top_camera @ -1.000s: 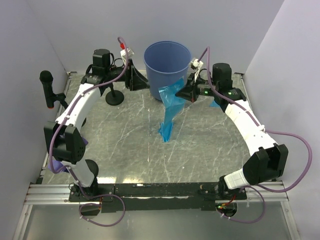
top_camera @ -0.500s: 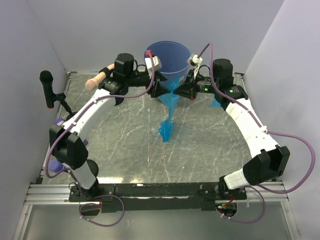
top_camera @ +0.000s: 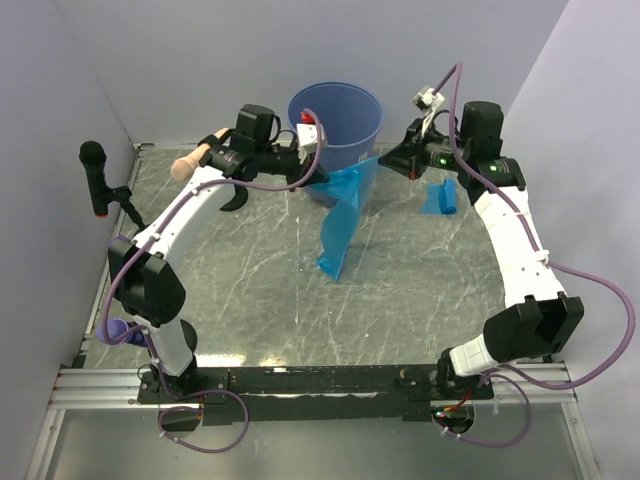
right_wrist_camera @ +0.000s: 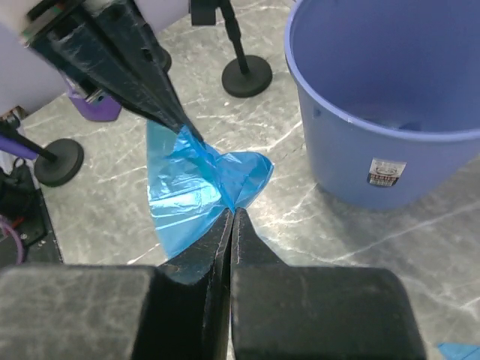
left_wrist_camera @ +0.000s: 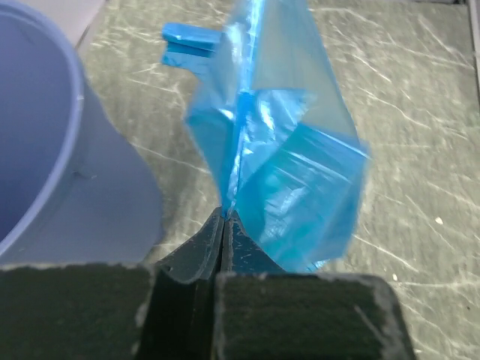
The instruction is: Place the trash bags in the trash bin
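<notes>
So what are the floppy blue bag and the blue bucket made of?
The trash bag looks like thin glossy plastic film: see-through, crumpled folds. The trash bin looks like hard, smooth plastic: thick rim, walls holding their round shape.

Trash bin: round blue bucket, stood upright. Large trash bag, translucent blue film, hung stretched just before it. Small folded bag lay flat, apart rightward.

The trash bin stands at the upper centre of the table. One trash bag hangs just below it, and a folded bag lies right of that.
</notes>
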Tool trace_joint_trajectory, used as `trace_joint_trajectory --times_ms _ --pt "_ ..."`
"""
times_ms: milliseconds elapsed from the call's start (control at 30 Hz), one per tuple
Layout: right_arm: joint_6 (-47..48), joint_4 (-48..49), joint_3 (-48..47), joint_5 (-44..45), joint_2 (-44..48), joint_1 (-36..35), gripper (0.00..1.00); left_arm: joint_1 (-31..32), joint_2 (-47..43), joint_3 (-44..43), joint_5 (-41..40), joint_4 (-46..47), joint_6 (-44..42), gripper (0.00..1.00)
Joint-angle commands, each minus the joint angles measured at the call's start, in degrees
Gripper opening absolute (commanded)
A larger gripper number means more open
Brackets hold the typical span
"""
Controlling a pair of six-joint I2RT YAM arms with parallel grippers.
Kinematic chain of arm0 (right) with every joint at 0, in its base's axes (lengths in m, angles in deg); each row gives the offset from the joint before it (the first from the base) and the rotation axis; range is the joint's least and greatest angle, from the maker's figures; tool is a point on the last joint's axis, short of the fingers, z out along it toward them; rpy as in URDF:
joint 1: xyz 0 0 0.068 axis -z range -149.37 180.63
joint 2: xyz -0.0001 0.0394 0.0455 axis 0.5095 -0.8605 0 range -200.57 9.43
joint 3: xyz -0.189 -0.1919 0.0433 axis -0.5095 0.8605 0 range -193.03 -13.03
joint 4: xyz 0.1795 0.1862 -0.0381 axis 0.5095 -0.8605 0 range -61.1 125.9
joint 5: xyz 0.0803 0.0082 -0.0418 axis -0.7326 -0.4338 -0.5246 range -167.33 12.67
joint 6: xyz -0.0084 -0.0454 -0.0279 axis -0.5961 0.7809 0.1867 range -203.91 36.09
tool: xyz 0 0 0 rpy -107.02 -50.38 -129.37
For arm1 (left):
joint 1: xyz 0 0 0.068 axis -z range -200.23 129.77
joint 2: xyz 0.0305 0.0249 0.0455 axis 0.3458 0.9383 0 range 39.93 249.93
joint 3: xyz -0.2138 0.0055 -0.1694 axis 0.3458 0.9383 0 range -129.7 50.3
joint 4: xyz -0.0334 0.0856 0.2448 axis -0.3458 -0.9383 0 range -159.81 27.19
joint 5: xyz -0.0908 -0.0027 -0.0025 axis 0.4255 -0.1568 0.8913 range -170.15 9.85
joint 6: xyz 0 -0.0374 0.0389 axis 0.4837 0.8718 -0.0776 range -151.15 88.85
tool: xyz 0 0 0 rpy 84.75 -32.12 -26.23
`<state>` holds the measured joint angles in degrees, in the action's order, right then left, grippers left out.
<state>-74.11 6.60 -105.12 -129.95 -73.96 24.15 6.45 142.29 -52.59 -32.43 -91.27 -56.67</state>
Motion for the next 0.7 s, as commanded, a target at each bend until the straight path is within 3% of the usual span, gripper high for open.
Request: trace_joint_trajectory --times_ms 0,167,333,433,467,533,600,667 --pt "-1.9 1.6 -2.1 0.0 -0.5 1.7 0.0 -0.7 -2.9 -2.1 -0.9 -6.1 -4.5 0.01" --pt "1.6 0.1 -2.2 6.7 -1.4 1.6 0.0 -1.8 -3.7 -3.0 1.0 -4.0 0.4 0.01" --pt "3.1 1.9 -2.3 16.9 -1.2 1.6 0.0 -6.2 -3.6 -2.8 18.9 3.5 14.0 0.01" --pt "0.0 4.1 -3.0 13.0 -2.5 1.5 0.02 -6.8 -3.4 1.2 24.2 13.5 24.0 0.01" --pt "-1.3 4.7 -3.1 12.2 -3.0 1.1 0.09 -6.7 -3.2 2.3 25.2 17.4 28.9 0.01" --pt "-1.1 4.6 -3.6 15.8 -3.5 -0.6 0.38 -6.8 -2.7 4.1 26.6 25.1 37.1 0.01" --pt "0.7 5.0 -3.8 22.4 -2.8 -2.9 0.52 -6.9 -1.9 4.8 27.1 32.0 44.6 0.01" --pt "0.1 6.3 -4.0 26.9 -1.3 -3.3 0.59 -7.3 -1.2 5.0 25.8 35.8 50.2 0.01"
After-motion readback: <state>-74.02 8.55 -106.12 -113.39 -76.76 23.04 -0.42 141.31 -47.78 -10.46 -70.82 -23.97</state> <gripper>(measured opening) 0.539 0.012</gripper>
